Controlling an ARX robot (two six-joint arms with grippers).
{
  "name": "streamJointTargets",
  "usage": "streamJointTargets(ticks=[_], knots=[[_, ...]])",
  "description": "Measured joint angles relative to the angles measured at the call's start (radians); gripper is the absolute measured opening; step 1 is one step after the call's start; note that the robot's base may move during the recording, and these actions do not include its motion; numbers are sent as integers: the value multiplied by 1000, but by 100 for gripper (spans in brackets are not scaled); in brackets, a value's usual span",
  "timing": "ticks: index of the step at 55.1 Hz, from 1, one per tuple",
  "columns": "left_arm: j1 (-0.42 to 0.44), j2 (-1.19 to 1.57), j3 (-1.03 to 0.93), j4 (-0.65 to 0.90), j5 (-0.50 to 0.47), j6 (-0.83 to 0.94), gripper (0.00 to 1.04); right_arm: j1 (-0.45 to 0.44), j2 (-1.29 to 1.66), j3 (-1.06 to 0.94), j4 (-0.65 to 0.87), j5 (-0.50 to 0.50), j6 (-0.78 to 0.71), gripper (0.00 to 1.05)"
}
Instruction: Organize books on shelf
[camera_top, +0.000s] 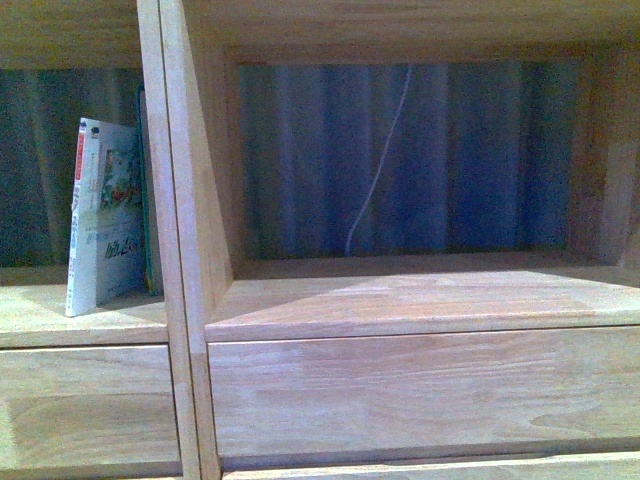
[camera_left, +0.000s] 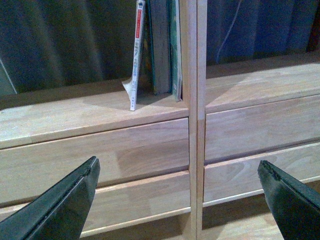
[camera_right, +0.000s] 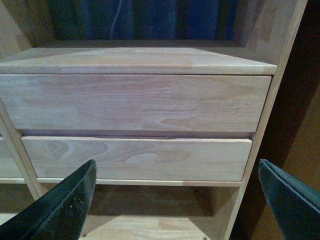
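Cut off, hidden, or too blurred to read

The shelf (camera_top: 420, 300) runs past every edge of the front view, so its top, feet and outer sides are out of sight. A paperback (camera_top: 100, 215) hides most of the books (camera_top: 148, 200) behind it; only thin edges show, and their number is unclear. Its cover print is too blurred to read, as is the spine lettering in the left wrist view. A pale cord (camera_top: 375, 170), perhaps a cable, leaves the compartment's top edge. Both the left gripper (camera_left: 180, 200) and right gripper (camera_right: 177, 200) are cropped to their fingertips.
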Motion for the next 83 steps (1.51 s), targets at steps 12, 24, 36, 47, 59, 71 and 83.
streamJointTargets(ticks=[12,24,36,47,59,71,83], knots=[[-150,-105,-97,-56,-369,-67,71,0,0,0,0,0,0,98],[-342,-179,-190,-55,-605,-89,32,0,0,0,0,0,0,98],[-416,-211,-226,-50,-643,-95,3,0,0,0,0,0,0,98],[-418,-230,-249,-46,-644,-95,3,0,0,0,0,0,0,98],[-418,-269,-288,-39,-645,-95,3,0,0,0,0,0,0,98],[-418,-279,-298,-39,-645,-95,3,0,0,0,0,0,0,98],[-418,-280,-298,-39,-645,-95,6,0,0,0,0,0,0,98]])
